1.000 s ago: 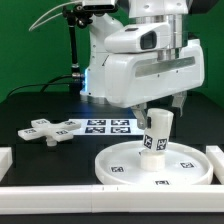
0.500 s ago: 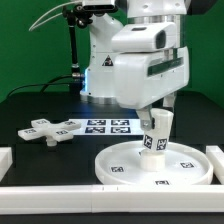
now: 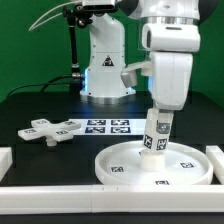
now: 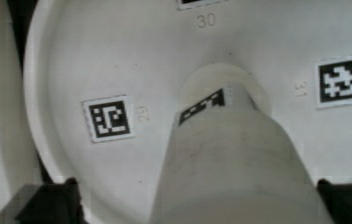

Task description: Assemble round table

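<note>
Fingers [image 4: 48, 200] stand wide apart either side of the leg, with a gap showing on each side.

On the exterior view's left, the foot [image 3: 50, 130] stands on its short peg on the black table [image 3: 30, 105], well apart from the other parts. Just right of it, the marker board [image 3: 108, 126] lies flat, farther back than the disc. Nearer and further right, the disc [image 3: 125, 168] lies flat with its tags facing up. Its leg [image 3: 156, 132] stands upright near the disc's middle, tagged on its side. Directly over the leg hangs the gripper [image 3: 165, 108], its lower end around the leg's top. White rails [image 3: 100, 198] run along the near edge and both near corners.
</note>
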`<state>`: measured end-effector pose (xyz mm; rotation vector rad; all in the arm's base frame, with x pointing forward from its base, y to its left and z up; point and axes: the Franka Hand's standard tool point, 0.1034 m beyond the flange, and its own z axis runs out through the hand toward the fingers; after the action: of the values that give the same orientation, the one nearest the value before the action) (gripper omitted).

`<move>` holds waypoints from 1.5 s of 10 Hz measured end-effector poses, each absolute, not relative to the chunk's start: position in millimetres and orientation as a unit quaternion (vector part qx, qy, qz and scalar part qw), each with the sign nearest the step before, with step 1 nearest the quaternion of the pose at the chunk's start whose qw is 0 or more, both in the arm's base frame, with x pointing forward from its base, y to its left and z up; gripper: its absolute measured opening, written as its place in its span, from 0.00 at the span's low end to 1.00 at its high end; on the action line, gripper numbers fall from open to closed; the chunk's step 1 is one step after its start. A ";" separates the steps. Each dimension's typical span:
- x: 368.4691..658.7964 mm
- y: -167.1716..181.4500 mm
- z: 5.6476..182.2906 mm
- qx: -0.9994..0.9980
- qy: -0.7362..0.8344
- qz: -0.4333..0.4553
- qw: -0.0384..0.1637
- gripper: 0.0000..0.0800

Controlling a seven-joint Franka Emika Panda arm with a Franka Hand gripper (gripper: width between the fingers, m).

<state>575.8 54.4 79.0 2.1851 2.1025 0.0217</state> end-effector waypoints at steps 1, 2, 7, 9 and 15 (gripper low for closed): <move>574.9 54.3 76.8 0.697 0.715 0.002 0.058 0.81; 574.3 54.1 75.4 0.674 0.736 -0.003 0.060 0.81; 573.2 52.9 73.7 0.649 0.758 -0.010 0.062 0.56; 573.1 52.6 73.5 0.649 0.758 -0.010 0.062 0.51; 565.7 50.5 71.8 0.768 0.637 -0.032 0.048 0.51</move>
<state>565.7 50.5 71.8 2.3438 1.9436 -0.0975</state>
